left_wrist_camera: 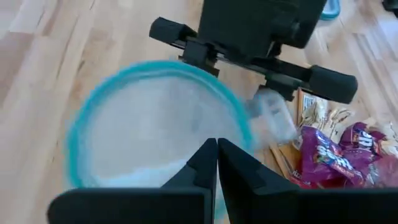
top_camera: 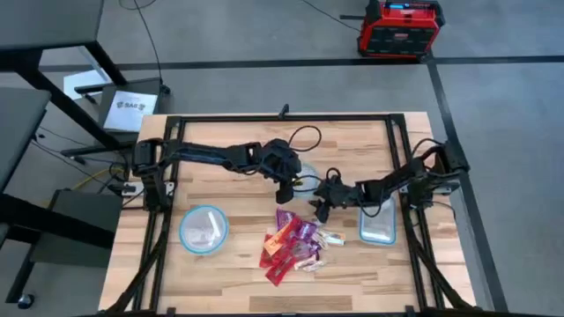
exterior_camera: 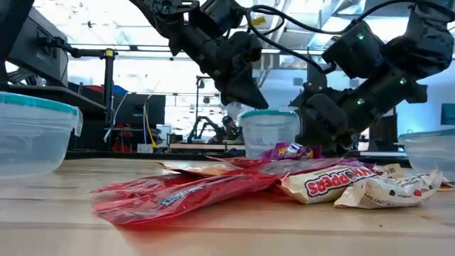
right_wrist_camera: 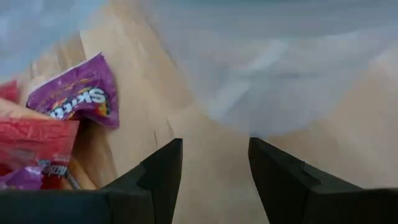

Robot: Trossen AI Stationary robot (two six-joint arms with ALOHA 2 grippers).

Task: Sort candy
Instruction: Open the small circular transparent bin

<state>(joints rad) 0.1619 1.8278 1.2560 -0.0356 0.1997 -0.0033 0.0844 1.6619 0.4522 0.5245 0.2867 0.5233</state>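
Observation:
The candy point(top_camera: 295, 242) lies in a loose pile of red, purple and whitish wrappers point(exterior_camera: 213, 185) on the wooden table, near the front middle. A clear bowl with a bluish rim point(left_wrist_camera: 93, 106) stands just behind the pile. My left gripper point(left_wrist_camera: 216, 162) hangs shut over this bowl point(exterior_camera: 269, 131), with nothing seen between its fingers. My right gripper point(right_wrist_camera: 214, 168) is open, low over bare wood to the right of the bowl. A purple candy point(right_wrist_camera: 74, 93) and a red one point(right_wrist_camera: 37, 143) lie beside it. In the high view the two grippers point(top_camera: 288, 187) point(top_camera: 322, 210) are close together.
A second clear bowl point(top_camera: 204, 229) stands at the front left of the table. A clear rectangular tub point(top_camera: 377, 222) stands at the right, beside my right arm. A black frame point(top_camera: 282, 117) runs around the tabletop. Bare wood shows between the left bowl and the pile.

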